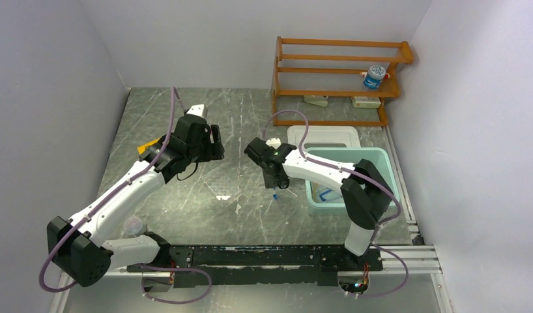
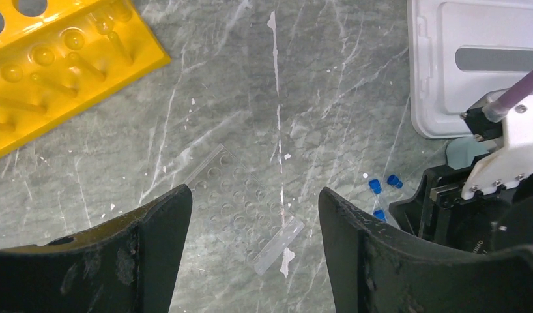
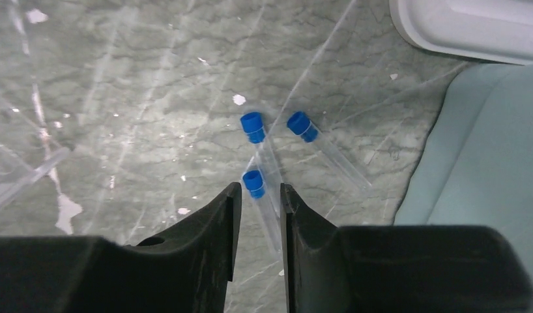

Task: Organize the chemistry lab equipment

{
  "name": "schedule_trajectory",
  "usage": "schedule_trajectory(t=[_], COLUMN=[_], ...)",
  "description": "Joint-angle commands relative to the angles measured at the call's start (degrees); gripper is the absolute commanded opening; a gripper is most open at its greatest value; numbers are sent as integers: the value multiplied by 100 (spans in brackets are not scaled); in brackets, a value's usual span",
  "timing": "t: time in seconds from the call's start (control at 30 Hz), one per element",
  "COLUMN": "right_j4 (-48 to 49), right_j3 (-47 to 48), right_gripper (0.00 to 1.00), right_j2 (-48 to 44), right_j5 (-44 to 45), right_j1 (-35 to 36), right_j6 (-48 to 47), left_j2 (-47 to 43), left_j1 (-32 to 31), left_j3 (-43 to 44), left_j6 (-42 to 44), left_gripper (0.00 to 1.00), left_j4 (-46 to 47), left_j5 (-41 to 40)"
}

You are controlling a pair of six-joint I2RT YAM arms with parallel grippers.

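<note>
Right fingers (image 3: 218, 222) are seen narrowed around one blue-capped tube (image 3: 254, 182); a true pinch cannot be told. Left fingers (image 2: 153, 228) are held spread above the clear tray (image 2: 241, 208).

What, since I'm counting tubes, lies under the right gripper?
Three blue-capped tubes lie on the table beneath the right gripper. One runs between its narrowly parted fingers, its lower end hidden by them. Whether more lie under the gripper body cannot be seen.
</note>
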Motion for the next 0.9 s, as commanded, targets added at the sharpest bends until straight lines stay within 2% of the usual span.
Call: schedule_trajectory(t=[0.0, 0.13, 0.4, 0.5, 0.7, 0.87], right_j4=[122, 378, 777, 908, 1144, 1361], right_j3=[-193, -183, -227, -239, -292, -155], right_gripper=[33, 36, 34, 30, 15, 12], right_j2=[202, 509, 805, 944, 1033, 727], right_j5=[121, -106, -487, -575, -570, -221], right_j1=[-16, -140, -320, -343, -353, -360], right_j6=[37, -135, -560, -769, -1154, -1251], left_j2=[-83, -62, -31, 44, 142, 241], left_j1=[-21, -23, -23, -23, -23, -22], left_j3=[-65, -53, 54, 115, 163, 184], left_j6=[-109, -110, -53, -42, 39, 38], left_gripper=[75, 75, 76, 76, 77, 77], left_j4=[56, 32, -47, -49, 87, 284], left_j5=[-90, -72, -155, -145, 47, 197])
